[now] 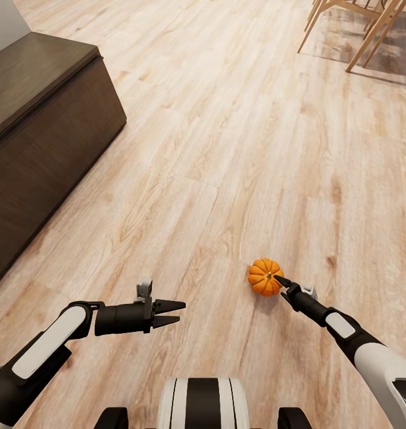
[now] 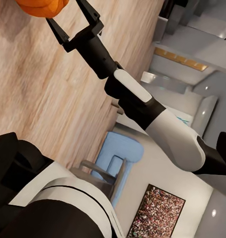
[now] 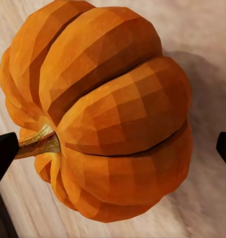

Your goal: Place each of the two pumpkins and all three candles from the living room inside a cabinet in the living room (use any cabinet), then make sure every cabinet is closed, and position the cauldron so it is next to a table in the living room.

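An orange ribbed pumpkin point(image 1: 264, 276) sits upright on the wood floor, in front of me to the right. My right gripper point(image 1: 277, 282) reaches down to it and is open, one finger on each side of it. In the right wrist view the pumpkin point(image 3: 108, 114) sits between the two dark fingertips point(image 3: 3, 151), its stem pointing at one of them. The left wrist view shows the right gripper point(image 2: 67, 11) straddling the pumpkin point(image 2: 42, 6). My left gripper point(image 1: 174, 314) hovers open over bare floor, holding nothing. The dark-brown cabinet point(image 1: 42, 137) stands at the left, its front shut.
Light wooden chair legs point(image 1: 358, 36) stand on a grey rug point(image 1: 399, 47) at the far right. Wood floor stretches between the cabinet and the pumpkin. My base point(image 1: 202, 404) shows at the bottom edge.
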Motion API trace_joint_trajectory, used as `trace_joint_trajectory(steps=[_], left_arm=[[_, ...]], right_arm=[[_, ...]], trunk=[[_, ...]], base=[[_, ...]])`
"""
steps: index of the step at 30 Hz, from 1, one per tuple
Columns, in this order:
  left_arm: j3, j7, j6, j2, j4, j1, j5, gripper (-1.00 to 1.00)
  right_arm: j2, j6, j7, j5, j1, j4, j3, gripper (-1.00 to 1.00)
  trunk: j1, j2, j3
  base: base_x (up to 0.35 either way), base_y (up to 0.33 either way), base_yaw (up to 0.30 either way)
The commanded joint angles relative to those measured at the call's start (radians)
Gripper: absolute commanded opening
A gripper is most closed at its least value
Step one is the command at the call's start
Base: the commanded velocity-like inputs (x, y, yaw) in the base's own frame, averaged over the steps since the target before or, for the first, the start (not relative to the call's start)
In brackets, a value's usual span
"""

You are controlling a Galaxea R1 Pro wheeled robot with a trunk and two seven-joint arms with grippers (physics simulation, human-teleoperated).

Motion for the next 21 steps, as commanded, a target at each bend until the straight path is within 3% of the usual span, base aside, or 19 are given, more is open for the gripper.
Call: trace_joint_trajectory(steps=[1, 6, 10, 21], left_arm=[[-0.001, -0.01, 0.0, 0.001, 0.001, -0.001, -0.008, 1.0], [-0.001, -0.01, 0.0, 0.001, 0.001, -0.001, -0.008, 1.0], [-0.001, -0.01, 0.0, 0.0, 0.002, -0.001, -0.008, 1.0], [-0.002, -0.01, 0.0, -0.001, 0.003, -0.001, -0.008, 1.0]], right_arm=[[0.0, 0.008, 0.001, -0.009, 0.0, 0.0, 0.001, 1.0], [0.0, 0.008, -0.001, -0.01, 0.0, 0.0, 0.001, 1.0], [0.0, 0.008, -0.002, -0.009, 0.0, 0.0, 0.001, 1.0], [0.0, 0.008, -0.002, -0.009, 0.0, 0.0, 0.001, 1.0]], trunk=[[0.0, 0.0, -0.001], [0.0, 0.0, -0.001], [0.002, -0.001, -0.016], [0.002, -0.001, -0.016]], base=[[0.0, 0.0, 0.0], [0.0, 0.0, 0.0], [0.0, 0.0, 0.0], [0.001, 0.001, 0.0]])
